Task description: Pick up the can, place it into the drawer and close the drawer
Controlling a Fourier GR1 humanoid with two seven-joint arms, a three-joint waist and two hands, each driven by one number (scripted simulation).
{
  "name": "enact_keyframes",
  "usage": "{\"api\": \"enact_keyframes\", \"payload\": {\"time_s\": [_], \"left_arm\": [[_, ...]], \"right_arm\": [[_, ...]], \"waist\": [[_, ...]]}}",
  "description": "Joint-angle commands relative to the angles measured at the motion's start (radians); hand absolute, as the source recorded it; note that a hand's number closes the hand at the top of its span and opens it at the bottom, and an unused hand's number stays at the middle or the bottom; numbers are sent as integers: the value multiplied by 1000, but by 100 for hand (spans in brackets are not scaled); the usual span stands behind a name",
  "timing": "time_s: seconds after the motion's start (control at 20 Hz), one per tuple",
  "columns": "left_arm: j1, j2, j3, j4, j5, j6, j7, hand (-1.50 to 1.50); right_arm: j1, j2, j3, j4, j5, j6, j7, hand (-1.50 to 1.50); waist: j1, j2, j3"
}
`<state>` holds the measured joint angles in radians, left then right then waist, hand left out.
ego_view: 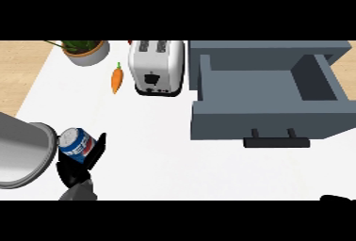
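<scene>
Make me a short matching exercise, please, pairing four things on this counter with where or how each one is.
Things:
1. can
2. drawer
3. carrot
4. toaster

Places or states:
A. lying left of the toaster
B. pulled open, nothing visible inside
C. held in the left hand
D. standing just left of the drawer

Pairs: 1-C, 2-B, 3-A, 4-D
</scene>
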<state>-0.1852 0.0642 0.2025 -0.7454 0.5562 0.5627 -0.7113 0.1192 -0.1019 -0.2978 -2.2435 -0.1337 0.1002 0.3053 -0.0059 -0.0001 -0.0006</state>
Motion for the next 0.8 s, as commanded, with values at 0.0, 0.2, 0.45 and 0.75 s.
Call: {"api": "enact_keyframes", "payload": {"time_s": [0.0,0.2,0.45,0.75], "left_arm": [[-60,14,4,24,5,-36,26,150],[-121,48,16,43,1,-56,28,150],[-82,19,2,37,-22,-101,-56,150],[-244,66,-257,121,-167,-426,121,150]], "right_arm": [[-79,-16,7,19,29,-35,46,-150],[-14,10,1,9,39,-17,1,-150],[-22,-18,-60,19,-37,13,-6,-150],[-40,-2,6,37,33,8,-35,-150]], "waist": [[4,1,0],[1,0,1],[2,0,1],[-39,10,-1]]}}
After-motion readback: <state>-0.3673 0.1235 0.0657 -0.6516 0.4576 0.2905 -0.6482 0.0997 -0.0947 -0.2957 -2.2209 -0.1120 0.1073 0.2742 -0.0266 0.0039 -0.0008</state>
